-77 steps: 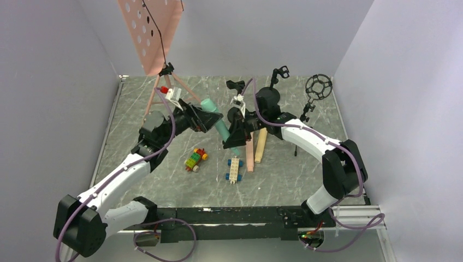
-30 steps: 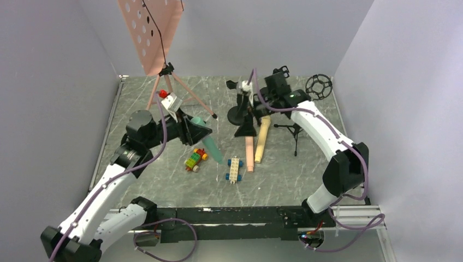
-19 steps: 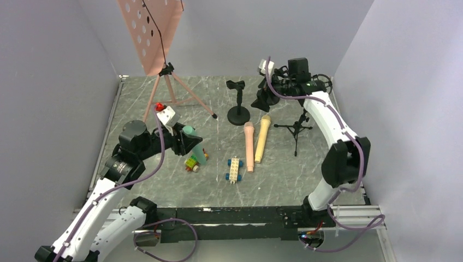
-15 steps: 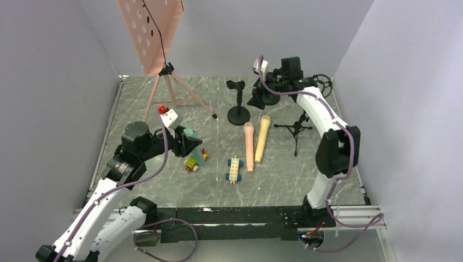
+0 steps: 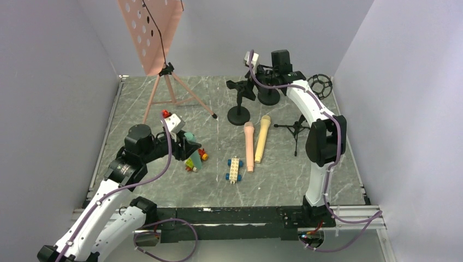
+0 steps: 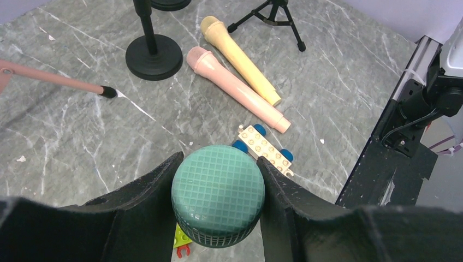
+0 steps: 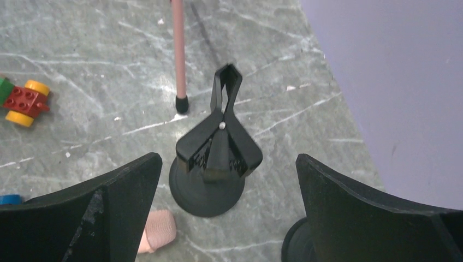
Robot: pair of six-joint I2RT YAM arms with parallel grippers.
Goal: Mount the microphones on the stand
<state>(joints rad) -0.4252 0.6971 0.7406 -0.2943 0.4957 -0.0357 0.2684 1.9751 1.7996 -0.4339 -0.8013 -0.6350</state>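
The left jaws are clamped on the green mic (image 6: 218, 194), its mesh head facing the wrist camera. In the top view it hangs low over the near-left worktop (image 5: 164, 183), above a brick car (image 5: 196, 160).

The right jaws stand wide open and empty, hovering over the stand (image 7: 217, 143), whose forked clip shows between them.

The step in hand looks like bringing the green mic across to that clip. To do it well, the right jaws should probably close on the post under the clip so the round base cannot tip or slide. The left arm should then line the mic's shaft up with the fork and press it in squarely.

The pink mic (image 5: 249, 146) and yellow mic (image 5: 261, 138) lie side by side just in front of the stand's base, so the crossing should stay high. A second brick car (image 5: 233, 170) lies nearby.

The worktop is grey marbled stone, likely slick. Farther out are a tripod stand (image 5: 295, 129), a ring mount (image 5: 319, 85), a pink music stand (image 5: 155, 33) and plain pale walls.
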